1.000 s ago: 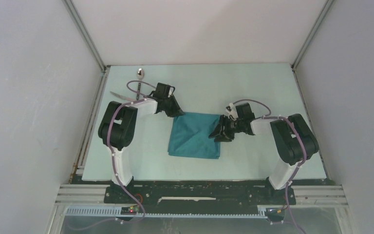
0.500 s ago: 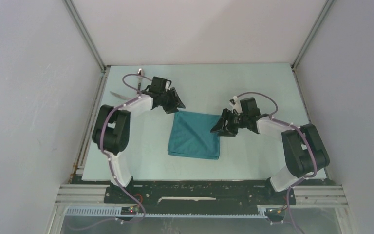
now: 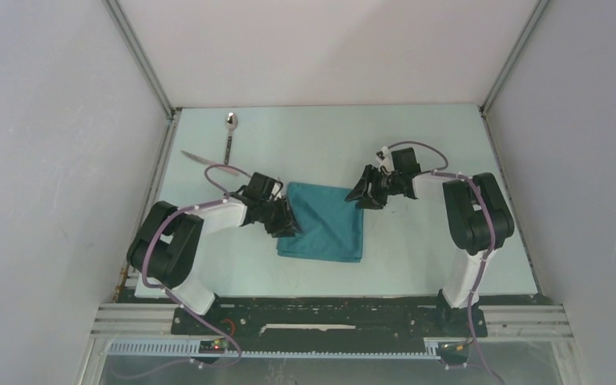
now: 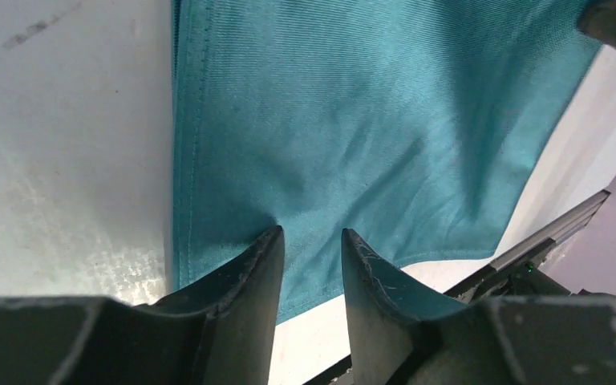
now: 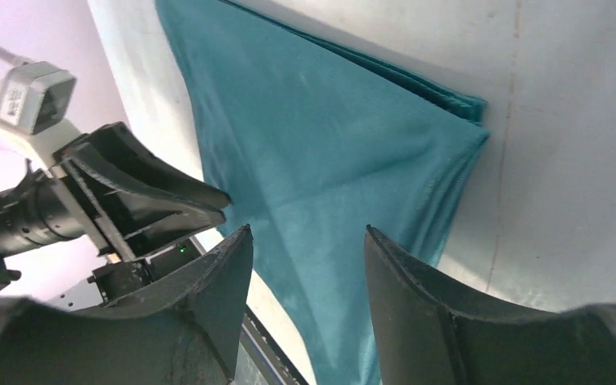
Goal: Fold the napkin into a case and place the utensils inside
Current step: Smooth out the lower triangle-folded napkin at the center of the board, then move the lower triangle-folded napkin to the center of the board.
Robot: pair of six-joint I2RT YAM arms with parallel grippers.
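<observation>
Folded napkin (image 3: 325,223) lies mid-frame on the bench (image 3: 417,257). My left pincer (image 3: 286,225) sits at its left edge, narrowly parted and empty. My right pincer (image 3: 360,197) is at its upper right corner, wide and empty.

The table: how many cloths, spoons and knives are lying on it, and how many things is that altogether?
Teal napkin: 1
Spoon: 1
Knife: 1
Total: 3
</observation>
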